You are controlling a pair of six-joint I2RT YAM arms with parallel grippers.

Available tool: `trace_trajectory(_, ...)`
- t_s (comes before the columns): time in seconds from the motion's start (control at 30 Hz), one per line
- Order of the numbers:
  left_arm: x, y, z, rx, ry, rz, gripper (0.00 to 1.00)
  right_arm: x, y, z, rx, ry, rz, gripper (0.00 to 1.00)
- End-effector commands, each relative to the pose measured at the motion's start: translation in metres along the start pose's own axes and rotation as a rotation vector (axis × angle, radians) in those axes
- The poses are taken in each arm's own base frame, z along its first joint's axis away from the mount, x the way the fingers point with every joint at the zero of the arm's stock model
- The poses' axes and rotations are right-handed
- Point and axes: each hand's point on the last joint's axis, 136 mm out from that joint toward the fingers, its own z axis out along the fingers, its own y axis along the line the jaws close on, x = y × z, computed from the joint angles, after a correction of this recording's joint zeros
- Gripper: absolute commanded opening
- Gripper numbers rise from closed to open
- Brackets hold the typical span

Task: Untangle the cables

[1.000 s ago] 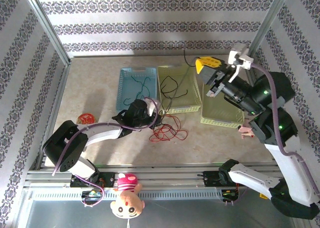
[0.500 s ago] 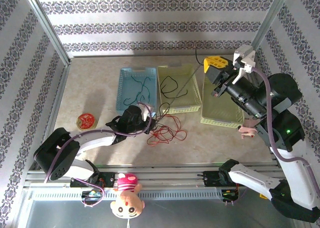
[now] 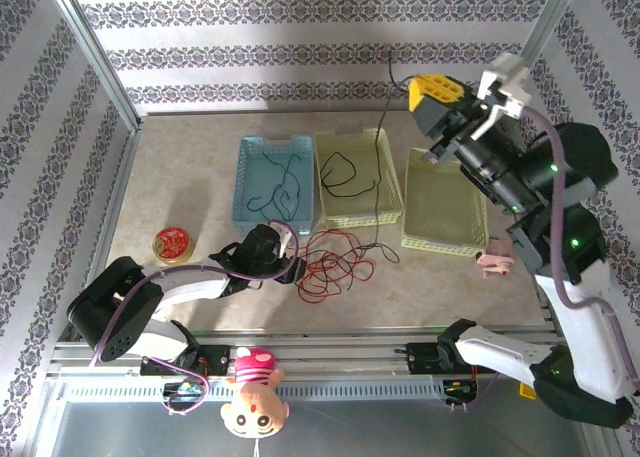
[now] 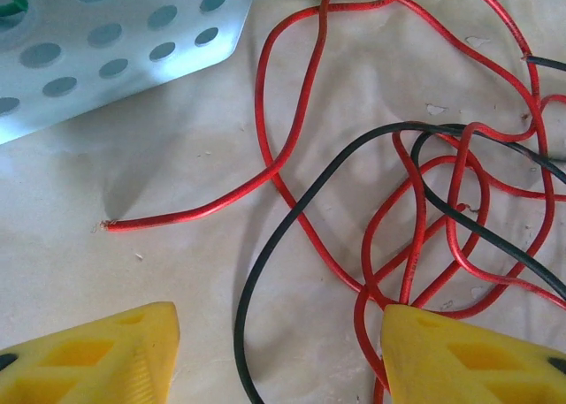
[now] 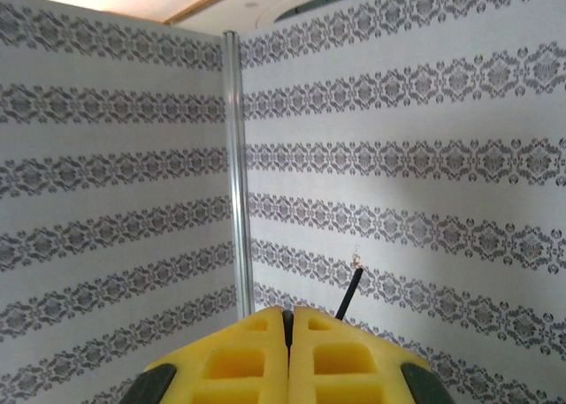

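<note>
- The left arm lies low, stretched across the beige table. Its left gripper [image 3: 292, 269] [image 4: 279, 369] points down at the tabletop, yellow fingers apart, holding nothing.
- A thin dark green cable [image 3: 280, 182] lies looped inside the pale blue perforated plastic basket [image 3: 255, 157].
- The thin red cable [image 3: 335, 267] [image 4: 292, 148] sprawls in loose loops just ahead of that gripper, one end lying free.
- The thin black cable [image 3: 378, 177] [image 4: 292, 218] crosses the red loops and climbs rightward.
- The right arm rears high. The right gripper [image 3: 425, 85] [image 5: 287, 333] has its fingers pressed together, and the black cable's tip pokes past them, so it seems pinched there.
</note>
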Motion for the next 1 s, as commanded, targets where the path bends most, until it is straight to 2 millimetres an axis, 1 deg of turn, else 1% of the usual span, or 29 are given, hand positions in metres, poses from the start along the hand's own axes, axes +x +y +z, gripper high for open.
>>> trace_trajectory(0.0, -0.007, 0.001, -0.004, -0.014, -0.013, 0.002, 0.61, -0.024, -0.016, 0.006, 0.063, -0.062, -0.024, 0.0)
trace_trajectory(0.07, -0.005, 0.002, -0.004, -0.016, -0.007, 0.002, 0.61, -0.031, -0.031, 0.013, 0.124, -0.09, -0.022, 0.0)
trace_trajectory(0.1, -0.005, 0.001, -0.004, -0.014, -0.006, 0.001, 0.61, -0.034, -0.036, 0.016, 0.14, -0.1, -0.022, 0.0)
trace_trajectory(0.17, -0.005, 0.0, -0.004, -0.011, -0.01, 0.001, 0.61, -0.037, -0.04, 0.021, 0.158, -0.112, -0.04, 0.0)
trace_trajectory(0.27, -0.007, -0.003, -0.006, 0.005, -0.024, 0.003, 0.61, -0.033, -0.043, 0.027, 0.161, -0.101, -0.04, 0.0)
trace_trajectory(0.3, -0.009, -0.004, -0.008, 0.008, -0.03, 0.003, 0.61, -0.03, -0.041, 0.029, 0.147, -0.091, -0.038, 0.0)
trace_trajectory(0.37, -0.011, -0.007, -0.009, 0.021, -0.039, 0.005, 0.62, -0.019, -0.037, 0.033, 0.12, -0.05, -0.025, 0.0)
trace_trajectory(0.43, -0.017, -0.013, -0.012, 0.048, -0.056, 0.008, 0.67, -0.005, -0.032, 0.035, 0.087, -0.013, -0.003, 0.0)
trace_trajectory(0.47, -0.02, -0.017, -0.014, 0.064, -0.063, 0.014, 0.68, 0.001, -0.029, 0.035, 0.072, -0.001, 0.005, 0.0)
trace_trajectory(0.53, -0.031, -0.024, -0.019, 0.087, -0.09, 0.028, 0.71, 0.012, -0.023, 0.033, 0.047, 0.021, 0.022, 0.0)
trace_trajectory(0.6, -0.044, -0.03, -0.025, 0.099, -0.12, 0.047, 0.71, 0.018, -0.018, 0.03, 0.031, 0.034, 0.037, 0.0)
trace_trajectory(0.7, -0.065, -0.039, -0.033, 0.112, -0.165, 0.083, 0.72, 0.018, -0.01, 0.025, -0.007, 0.036, 0.061, 0.0)
trace_trajectory(0.83, -0.091, -0.062, -0.037, 0.176, -0.202, 0.146, 0.72, 0.008, -0.001, 0.015, -0.036, 0.015, 0.085, 0.0)
trace_trajectory(0.97, -0.095, -0.086, -0.027, 0.271, -0.166, 0.198, 0.71, 0.001, 0.001, 0.007, -0.037, -0.009, 0.098, 0.0)
